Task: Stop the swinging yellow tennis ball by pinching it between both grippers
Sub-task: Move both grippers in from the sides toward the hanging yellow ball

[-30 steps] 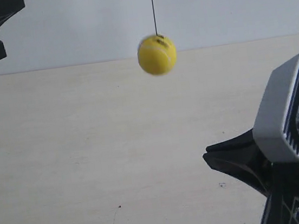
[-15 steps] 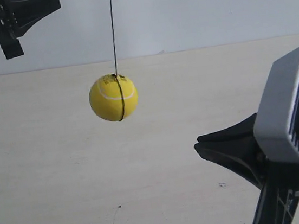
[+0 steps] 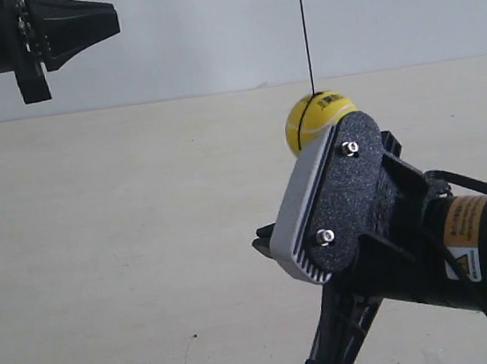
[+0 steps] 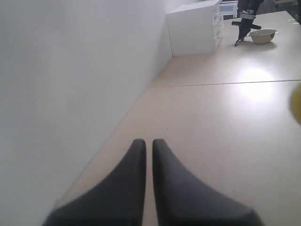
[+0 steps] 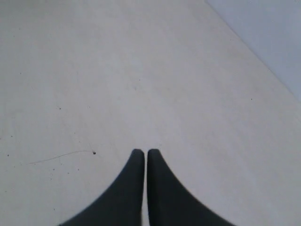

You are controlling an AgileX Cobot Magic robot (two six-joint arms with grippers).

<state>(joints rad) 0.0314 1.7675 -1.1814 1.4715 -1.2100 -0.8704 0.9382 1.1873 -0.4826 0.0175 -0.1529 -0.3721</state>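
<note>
The yellow tennis ball (image 3: 322,114) hangs on its thin dark string (image 3: 303,24), its lower part hidden behind the grey screwed box (image 3: 321,199) of the arm at the exterior view's right. That arm's black tip (image 3: 261,236) points left, below the ball. The tapered tip (image 3: 114,20) of the arm at the exterior view's left sits high up, well apart from the ball. The left gripper (image 4: 148,141) is shut on nothing, with a yellow blur of the ball (image 4: 297,104) at the frame's edge. The right gripper (image 5: 141,151) is shut over bare table.
A pale wooden table (image 3: 127,249) runs back to a white wall (image 3: 190,37). A dark speck (image 3: 194,335) with a hair-thin line marks the table. The left wrist view shows white drawers (image 4: 195,26), a bowl (image 4: 262,35) and a black stand (image 4: 243,23) far off.
The ball swung from the exterior view's left to its right, ending behind the grey box. The arm at the right sank a little and moved left. The upper left arm reached further right.
</note>
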